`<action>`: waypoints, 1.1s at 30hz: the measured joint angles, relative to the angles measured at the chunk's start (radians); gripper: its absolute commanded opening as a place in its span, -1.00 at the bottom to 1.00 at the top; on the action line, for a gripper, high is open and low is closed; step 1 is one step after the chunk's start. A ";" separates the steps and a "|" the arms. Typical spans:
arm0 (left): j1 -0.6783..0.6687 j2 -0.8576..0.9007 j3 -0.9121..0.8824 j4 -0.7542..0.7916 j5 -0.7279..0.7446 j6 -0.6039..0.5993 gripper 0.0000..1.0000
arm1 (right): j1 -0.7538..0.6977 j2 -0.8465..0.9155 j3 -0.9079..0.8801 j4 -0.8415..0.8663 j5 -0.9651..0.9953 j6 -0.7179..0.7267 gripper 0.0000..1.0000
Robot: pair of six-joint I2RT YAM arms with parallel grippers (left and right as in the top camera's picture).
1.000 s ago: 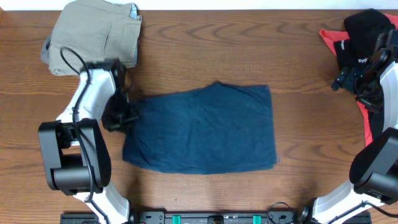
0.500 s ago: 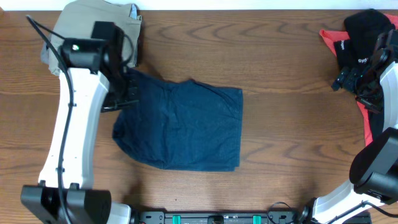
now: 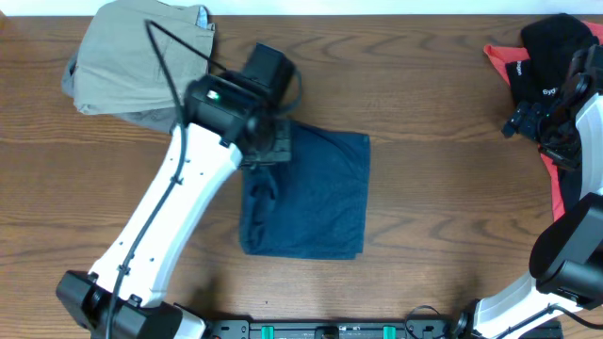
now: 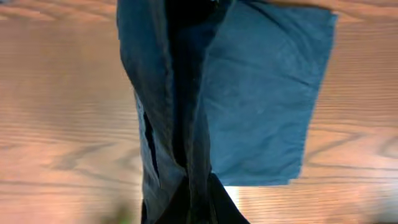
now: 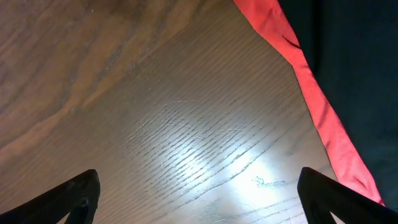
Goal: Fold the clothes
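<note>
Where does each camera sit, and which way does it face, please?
Overhead: above the table, looking straight down; left arm and right arm show.
Left wrist: on the left arm, looking down the lifted navy shorts to the wood; fingers not clearly seen.
Right wrist: low over the wood beside the coral-red piece; open right gripper at the bottom.
Shared: overhead and left wrist both show the navy shorts.

black top, white lettering, partly legible "Syd"

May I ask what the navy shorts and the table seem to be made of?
Navy shorts: soft matte cloth, possibly cotton; it drapes and creases where lifted. Table: wood or wood-look laminate, semi-gloss; grain lines and glare show.
</note>
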 measured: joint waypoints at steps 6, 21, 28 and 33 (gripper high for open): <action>-0.073 0.025 -0.034 0.060 -0.001 -0.066 -0.87 | 0.000 0.000 0.000 0.000 0.000 0.000 0.98; -0.253 0.193 -0.100 0.293 0.086 -0.147 -0.88 | 0.000 0.000 0.000 0.000 0.000 0.000 0.98; -0.309 0.245 -0.111 0.354 0.112 -0.154 -0.88 | 0.000 0.000 0.000 0.000 0.000 0.000 0.98; -0.321 0.309 -0.119 0.372 0.123 -0.174 -0.88 | 0.000 0.000 0.000 0.000 0.000 0.000 0.98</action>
